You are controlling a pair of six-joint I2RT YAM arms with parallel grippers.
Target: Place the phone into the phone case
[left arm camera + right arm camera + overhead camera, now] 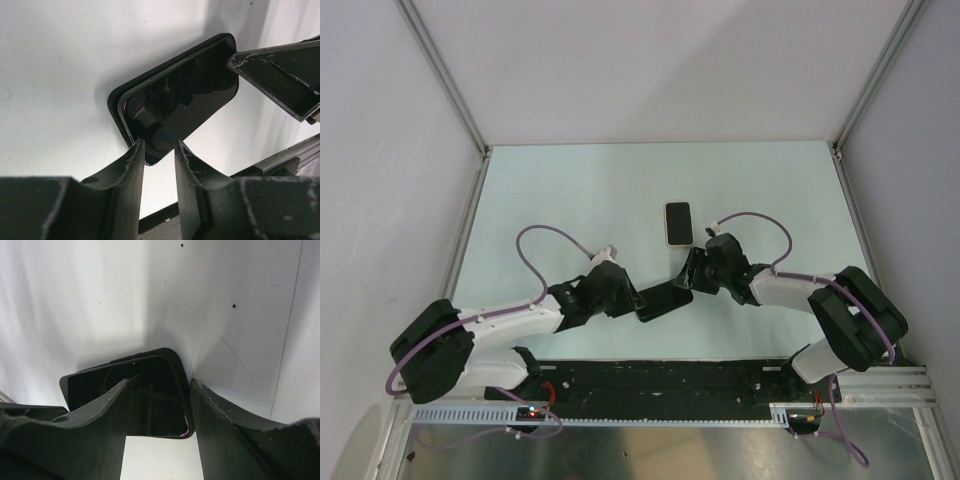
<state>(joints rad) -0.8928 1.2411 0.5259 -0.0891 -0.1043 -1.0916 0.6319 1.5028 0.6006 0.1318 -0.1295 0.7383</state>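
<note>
A black phone (pixel 180 95) lies screen up on a black phone case (pixel 116 97), slightly offset, so the case rim shows along its left and far edges. In the top view this pair (pixel 663 300) sits between both grippers. My left gripper (pixel 159 145) is narrowly open with the phone's near corner at its fingertips. My right gripper (pixel 160 381) is open at the opposite end: one finger reaches over the screen (pixel 155 400) and the other stands against the case's edge (pixel 172 357). The right gripper's fingers (pixel 280 80) touch the far corner in the left wrist view.
A second phone with a light rim (pixel 677 222) lies screen up farther back on the pale green table (pixel 570 200). A black rail (pixel 660 380) runs along the near edge. White walls enclose the table on three sides.
</note>
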